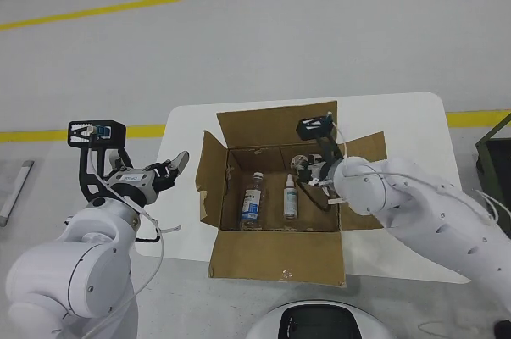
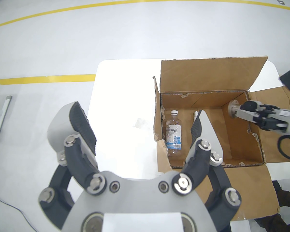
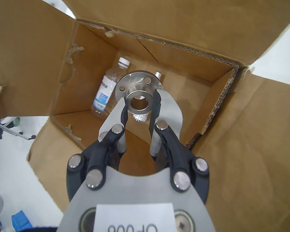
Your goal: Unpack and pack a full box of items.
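The metal ring part (image 3: 135,80) is up in the air over the right side of the open cardboard box (image 1: 276,254). The right claw (image 3: 140,98) has closed its two fingers on the part's short tube and holds it tight. The part is shiny and gray. It has a flat round plate with small holes near the edge and a big hole through the middle. It looks hard and heavy.

Down on the floor of the box lie two bottles, side by side. One is a big clear bottle (image 1: 252,202) with a white cap and a blue and white label. The other is a thin small bottle (image 1: 290,199).

I think the job is only partly done. I cannot tell if the part is going in or coming out.

The box sits on the white counter (image 1: 408,114) with all its flaps folded out. The left claw (image 2: 137,119) hangs off to the left side, wide apart, holding nothing.
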Controlling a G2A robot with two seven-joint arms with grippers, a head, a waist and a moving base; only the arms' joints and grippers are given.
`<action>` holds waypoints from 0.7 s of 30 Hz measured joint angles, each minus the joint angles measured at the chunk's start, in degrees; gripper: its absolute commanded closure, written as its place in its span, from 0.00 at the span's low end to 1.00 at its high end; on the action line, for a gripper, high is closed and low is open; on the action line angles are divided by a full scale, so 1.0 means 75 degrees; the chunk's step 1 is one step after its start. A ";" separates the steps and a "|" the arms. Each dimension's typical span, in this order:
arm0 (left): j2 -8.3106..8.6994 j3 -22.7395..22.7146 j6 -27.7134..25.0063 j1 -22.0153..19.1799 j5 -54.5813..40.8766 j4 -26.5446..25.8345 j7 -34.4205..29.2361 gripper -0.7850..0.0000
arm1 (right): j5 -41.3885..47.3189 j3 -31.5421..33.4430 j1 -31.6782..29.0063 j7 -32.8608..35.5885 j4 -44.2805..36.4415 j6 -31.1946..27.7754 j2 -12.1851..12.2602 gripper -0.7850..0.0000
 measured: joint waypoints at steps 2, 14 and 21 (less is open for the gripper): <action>0.0000 0.0000 0.0000 0.0000 0.0000 0.0000 0.0000 0.00 | -0.0272 -0.0508 0.0307 0.0175 0.0435 0.0334 -0.0191 1.00; 0.0000 0.0000 0.0000 0.0000 0.0000 0.0000 0.0000 0.00 | -0.1061 -0.2195 0.1214 0.0722 0.2367 0.0565 -0.1140 1.00; 0.0000 0.0000 0.0000 0.0000 0.0000 0.0000 0.0000 0.00 | -0.1151 -0.2432 0.1384 0.0919 0.2897 0.0367 -0.1482 0.54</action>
